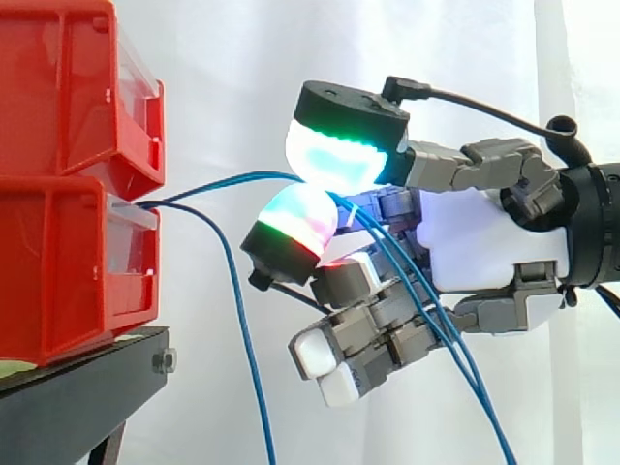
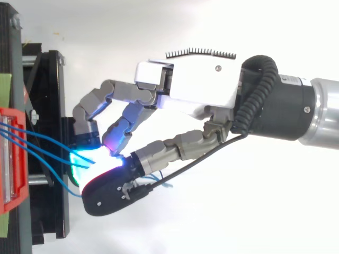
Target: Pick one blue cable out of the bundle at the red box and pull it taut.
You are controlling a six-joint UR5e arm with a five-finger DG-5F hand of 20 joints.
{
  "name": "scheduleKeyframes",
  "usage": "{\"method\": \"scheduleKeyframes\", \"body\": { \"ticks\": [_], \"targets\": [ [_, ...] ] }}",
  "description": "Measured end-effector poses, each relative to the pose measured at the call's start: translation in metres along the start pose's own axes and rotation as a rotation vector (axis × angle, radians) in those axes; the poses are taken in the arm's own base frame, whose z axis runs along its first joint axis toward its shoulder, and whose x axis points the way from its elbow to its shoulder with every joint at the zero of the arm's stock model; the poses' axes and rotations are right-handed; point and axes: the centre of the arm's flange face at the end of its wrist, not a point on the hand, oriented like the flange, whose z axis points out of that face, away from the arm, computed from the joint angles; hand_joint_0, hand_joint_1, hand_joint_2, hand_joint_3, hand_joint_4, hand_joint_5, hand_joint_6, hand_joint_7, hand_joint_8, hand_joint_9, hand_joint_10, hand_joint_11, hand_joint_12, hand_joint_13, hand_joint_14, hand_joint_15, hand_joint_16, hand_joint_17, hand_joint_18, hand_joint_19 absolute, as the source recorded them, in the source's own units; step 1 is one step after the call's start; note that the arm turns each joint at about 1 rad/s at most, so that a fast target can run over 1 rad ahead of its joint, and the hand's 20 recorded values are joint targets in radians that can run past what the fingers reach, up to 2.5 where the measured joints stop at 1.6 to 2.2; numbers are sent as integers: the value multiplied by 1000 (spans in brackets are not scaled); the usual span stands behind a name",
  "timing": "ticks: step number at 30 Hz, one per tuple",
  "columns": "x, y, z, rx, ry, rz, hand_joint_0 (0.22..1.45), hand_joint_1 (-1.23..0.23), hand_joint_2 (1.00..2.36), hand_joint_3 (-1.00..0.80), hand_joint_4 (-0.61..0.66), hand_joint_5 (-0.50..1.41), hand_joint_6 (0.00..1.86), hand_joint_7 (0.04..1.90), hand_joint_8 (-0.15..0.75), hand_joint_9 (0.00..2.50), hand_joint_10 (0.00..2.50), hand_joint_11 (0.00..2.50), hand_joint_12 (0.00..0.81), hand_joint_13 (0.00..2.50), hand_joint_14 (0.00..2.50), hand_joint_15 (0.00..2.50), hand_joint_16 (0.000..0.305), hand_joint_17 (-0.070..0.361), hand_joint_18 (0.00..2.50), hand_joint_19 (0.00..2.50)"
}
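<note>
Pinching two blue cables [image 1: 232,179] between two glowing pads [image 1: 334,160], the hand [image 1: 484,242] has its other fingers curled below, apparently to isolate a single strand. The cables arc from the pads to the red box [image 1: 68,262] beyond the fingertips and are not yet straight. Under the pads, loose cables [image 1: 242,329] hang from the same box. Its interior is hidden.

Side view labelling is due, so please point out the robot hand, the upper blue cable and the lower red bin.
robot hand [image 1: 484,242], side view, on its white palm.
upper blue cable [image 1: 242,177], side view, on its arched free span.
lower red bin [image 1: 58,262], side view, on its red side wall.
</note>
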Motion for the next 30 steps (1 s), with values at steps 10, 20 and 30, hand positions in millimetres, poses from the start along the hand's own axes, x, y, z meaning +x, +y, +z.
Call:
{"method": "scheduleKeyframes", "body": {
  "ticks": [10, 20, 30],
  "targets": [
    [0, 0, 0, -1, 0, 3, 635, -960, 1000, -500, -28, -156, 920, 1006, 225, 1036, 17, 1147, 352, 833, 21, 568, 46, 103, 719, 298],
    [0, 0, 0, 0, 0, 4, 447, -595, 1000, -500, 18, -136, 910, 1021, 307, 1137, 10, 1134, 420, 879, 18, 594, 57, 127, 754, 370],
    [0, 0, 0, 0, 0, 4, 580, -593, 1005, -435, 10, -140, 900, 1064, 275, 1134, 16, 1160, 385, 851, 20, 601, 48, 109, 682, 417]
  ]
}}
